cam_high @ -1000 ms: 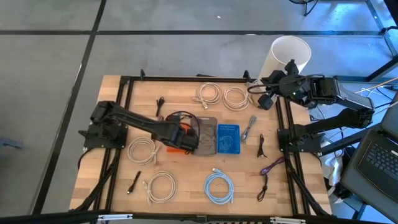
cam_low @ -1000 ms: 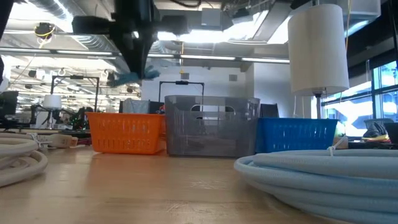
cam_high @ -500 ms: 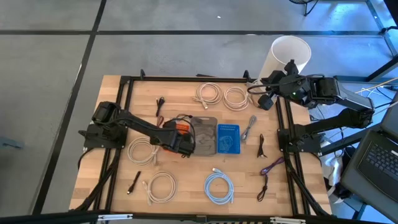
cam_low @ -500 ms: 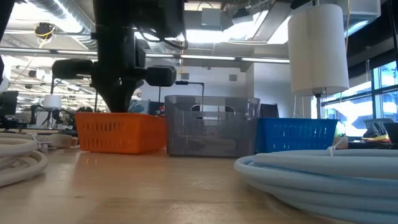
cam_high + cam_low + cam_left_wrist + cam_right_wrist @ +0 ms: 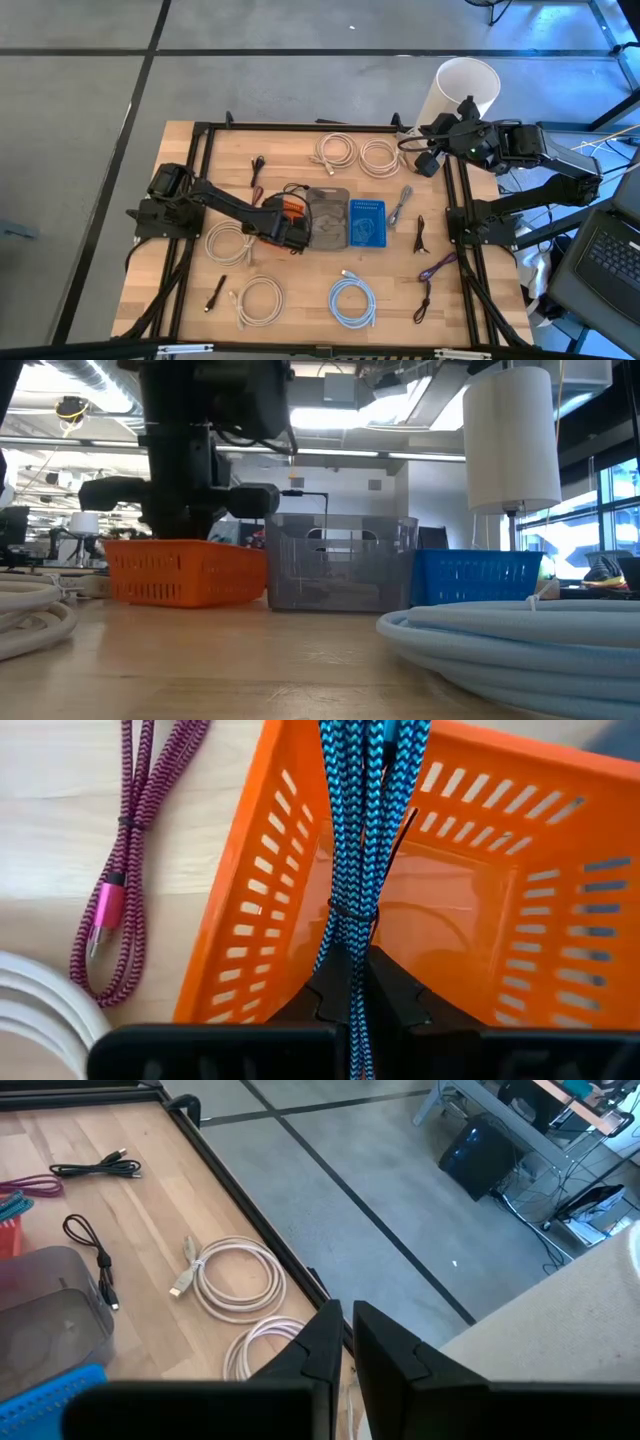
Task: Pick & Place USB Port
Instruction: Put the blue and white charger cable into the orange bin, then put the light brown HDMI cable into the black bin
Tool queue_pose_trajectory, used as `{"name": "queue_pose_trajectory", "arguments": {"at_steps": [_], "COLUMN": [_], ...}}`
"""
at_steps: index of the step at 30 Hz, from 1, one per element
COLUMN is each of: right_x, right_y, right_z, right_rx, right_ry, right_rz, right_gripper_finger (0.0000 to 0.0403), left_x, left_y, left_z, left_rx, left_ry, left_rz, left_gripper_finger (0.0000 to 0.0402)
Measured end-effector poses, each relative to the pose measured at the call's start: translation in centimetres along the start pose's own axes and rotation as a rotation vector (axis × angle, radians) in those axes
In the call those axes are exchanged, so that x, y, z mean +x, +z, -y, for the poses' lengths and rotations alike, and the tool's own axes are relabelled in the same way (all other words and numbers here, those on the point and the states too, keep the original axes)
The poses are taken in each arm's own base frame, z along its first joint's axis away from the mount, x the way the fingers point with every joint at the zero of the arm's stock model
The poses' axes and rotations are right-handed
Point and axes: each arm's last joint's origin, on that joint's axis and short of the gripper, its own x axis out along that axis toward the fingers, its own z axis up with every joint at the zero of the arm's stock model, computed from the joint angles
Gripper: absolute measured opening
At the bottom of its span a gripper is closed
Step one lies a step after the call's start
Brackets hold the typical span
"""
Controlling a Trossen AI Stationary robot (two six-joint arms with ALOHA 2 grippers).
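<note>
Left wrist view puts the action closest: the left hand point(image 5: 352, 982) is closed tight on a bundled blue braided cable point(image 5: 352, 850), pinching it just below its tie. The cable runs forward from the fingers and hangs down in the orange basket point(image 5: 250, 910), with its far end passing out of the picture. Beside the basket on the bench point(image 5: 60, 810) lies a pink braided cable point(image 5: 125, 870), well clear of the grip, and a white coil point(image 5: 30, 1010) shows at the corner.

Judging from this, the pick is done and the carry is done: the cable is down in the basket but not yet let go, so opening the fingers is what is left.

From above, the left hand point(image 5: 285, 228) sits over the orange basket point(image 5: 290, 204) near the middle of the bench point(image 5: 180, 300), next to a grey bin point(image 5: 328, 212) and a blue bin point(image 5: 366, 222), with more coiled cables scattered around them. From bench height, the dark arm stands right behind the orange basket point(image 5: 185, 572).

Farthest off, the right hand point(image 5: 428, 160) waits at the far right corner of the bench, its fingers point(image 5: 325, 1342) close together and holding nothing.
</note>
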Motion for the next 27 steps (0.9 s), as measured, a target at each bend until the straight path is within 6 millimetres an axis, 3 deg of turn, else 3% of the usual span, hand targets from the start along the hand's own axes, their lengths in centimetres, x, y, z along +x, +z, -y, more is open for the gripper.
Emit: {"name": "queue_pose_trajectory", "arguments": {"at_steps": [6, 11, 18, 27], "right_x": [0.0, 0.0, 0.0, 0.0], "right_y": [0.0, 0.0, 0.0, 0.1], "right_z": [0.0, 0.0, 0.0, -0.2], "right_rx": [0.001, 0.001, 0.000, 0.072], "right_ry": [0.000, 0.000, -0.001, 0.078], "right_rz": [0.000, -0.001, -0.001, -0.007], "right_gripper_finger": [0.0033, 0.0033, 0.0033, 0.0033], "left_x": [0.1, -0.4, -4.1, -9.9], "left_y": [0.0, 0.1, 2.7, 8.2], "left_z": [-0.1, 0.2, -0.8, -5.9], "left_rx": [0.024, 0.035, 0.049, 0.190], "left_ry": [-0.003, -0.031, -0.139, -0.236], "left_rz": [-0.001, -0.031, 0.011, 0.153], "left_gripper_finger": [0.0015, 0.0064, 0.0145, 0.0184]}}
